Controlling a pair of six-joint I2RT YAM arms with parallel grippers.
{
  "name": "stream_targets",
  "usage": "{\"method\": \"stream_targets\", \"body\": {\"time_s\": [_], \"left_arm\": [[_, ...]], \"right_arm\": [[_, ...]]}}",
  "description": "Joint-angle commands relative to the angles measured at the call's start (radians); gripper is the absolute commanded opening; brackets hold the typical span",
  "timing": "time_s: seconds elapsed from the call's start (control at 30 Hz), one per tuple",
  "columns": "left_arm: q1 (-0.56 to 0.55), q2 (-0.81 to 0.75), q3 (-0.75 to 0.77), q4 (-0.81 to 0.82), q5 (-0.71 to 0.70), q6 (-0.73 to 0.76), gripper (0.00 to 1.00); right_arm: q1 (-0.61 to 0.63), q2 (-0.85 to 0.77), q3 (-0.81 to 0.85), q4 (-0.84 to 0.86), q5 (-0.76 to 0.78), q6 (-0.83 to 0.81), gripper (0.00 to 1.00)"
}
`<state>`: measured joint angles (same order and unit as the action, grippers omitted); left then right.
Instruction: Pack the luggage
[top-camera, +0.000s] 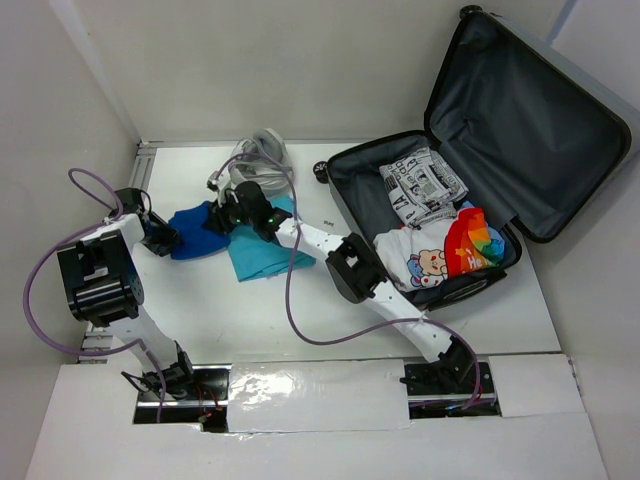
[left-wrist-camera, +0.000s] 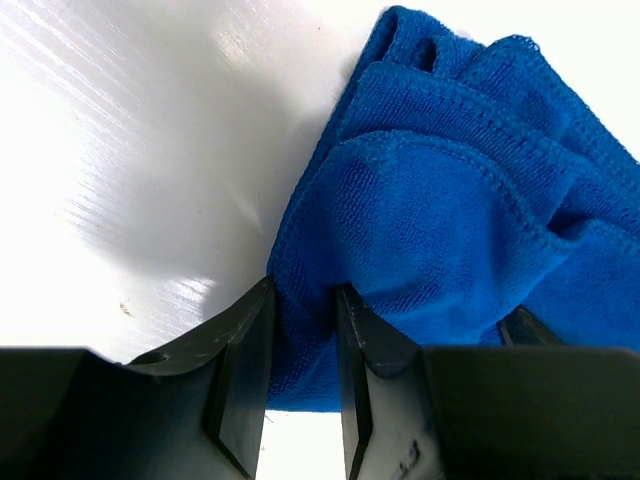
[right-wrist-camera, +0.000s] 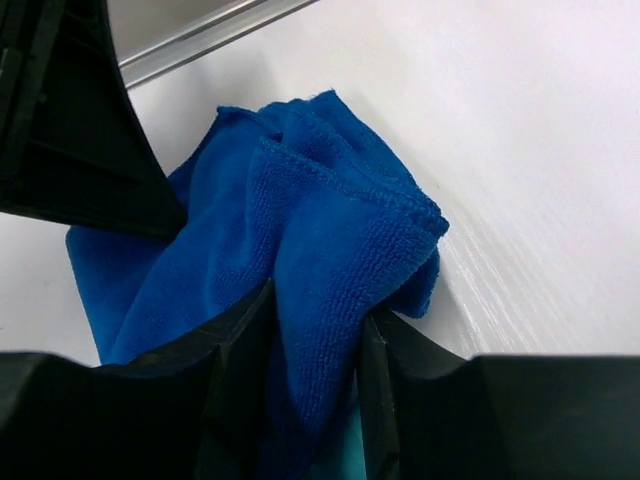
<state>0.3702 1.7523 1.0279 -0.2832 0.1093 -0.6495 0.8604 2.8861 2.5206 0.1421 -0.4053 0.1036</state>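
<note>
The open silver-grey luggage (top-camera: 540, 110) lies at the right, its lid leaning back; several folded clothes lie in its base. A dark blue towel (top-camera: 193, 229) lies on the table at the left centre. My left gripper (top-camera: 163, 236) is shut on the towel's left edge (left-wrist-camera: 305, 330). My right gripper (top-camera: 222, 217) is shut on the towel's right side, with a fold of it (right-wrist-camera: 320, 330) between the fingers. A teal cloth (top-camera: 265, 255) lies under the right arm, beside the towel.
A grey-white object (top-camera: 262, 152) lies at the back of the table, beside the luggage wheel. Inside the luggage are a black-and-white print cloth (top-camera: 422, 183), a white cartoon shirt (top-camera: 420, 258) and a rainbow-coloured item (top-camera: 473, 243). Walls close in the left and back.
</note>
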Motion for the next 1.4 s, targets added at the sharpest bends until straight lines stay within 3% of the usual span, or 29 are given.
{"method": "stream_targets", "body": {"time_s": [0.0,0.03,0.13,0.2,0.33,0.4,0.43,0.5,0.63,0.7,0.77,0.87,1.03,1.13,1.37], "left_arm": [[-0.001,0.03,-0.028,0.022,-0.03,0.034,0.41],[-0.001,0.03,-0.028,0.022,-0.03,0.034,0.41],[-0.001,0.03,-0.028,0.022,-0.03,0.034,0.41],[-0.001,0.039,-0.028,0.022,-0.03,0.034,0.41],[-0.001,0.039,-0.028,0.022,-0.03,0.034,0.41],[-0.001,0.03,-0.028,0.022,-0.03,0.034,0.41],[-0.001,0.03,-0.028,0.022,-0.039,0.034,0.41],[-0.001,0.03,-0.019,0.003,-0.039,0.034,0.41],[-0.001,-0.042,0.009,-0.072,-0.048,0.011,0.63],[-0.001,-0.11,0.035,-0.154,-0.014,-0.048,0.92],[-0.001,-0.166,0.035,-0.154,0.061,-0.102,1.0],[-0.001,-0.286,0.035,-0.163,0.127,-0.128,1.0],[-0.001,-0.456,0.035,-0.22,0.055,-0.11,1.0],[-0.001,-0.456,0.087,-0.267,0.046,-0.099,1.0],[-0.001,-0.467,0.061,-0.226,0.095,-0.099,1.0]], "right_arm": [[0.049,-0.07,0.017,0.07,-0.03,-0.106,0.42],[0.06,-0.083,0.017,0.07,-0.021,-0.123,0.46],[0.072,-0.094,0.017,0.07,0.003,-0.165,0.4],[0.081,-0.094,0.017,0.047,-0.016,-0.165,0.19],[0.081,-0.114,0.017,0.025,0.043,-0.165,0.2],[0.081,-0.126,0.017,0.016,0.077,-0.154,0.11],[0.081,-0.126,0.007,0.005,0.112,-0.139,0.0],[0.081,-0.148,0.007,-0.007,0.134,-0.124,0.0],[0.072,-0.214,-0.034,-0.062,0.169,-0.07,0.0],[0.054,-0.255,-0.081,-0.073,0.184,-0.045,0.0],[0.043,-0.336,-0.14,-0.073,0.221,-0.007,0.0],[0.003,-0.424,-0.187,-0.117,0.29,0.042,0.0],[-0.156,-0.638,-0.386,-0.095,0.264,0.209,0.0],[-0.221,-0.749,-0.581,-0.021,0.301,0.283,0.0],[-0.372,-0.987,-0.822,0.079,0.456,0.364,0.0]]}}
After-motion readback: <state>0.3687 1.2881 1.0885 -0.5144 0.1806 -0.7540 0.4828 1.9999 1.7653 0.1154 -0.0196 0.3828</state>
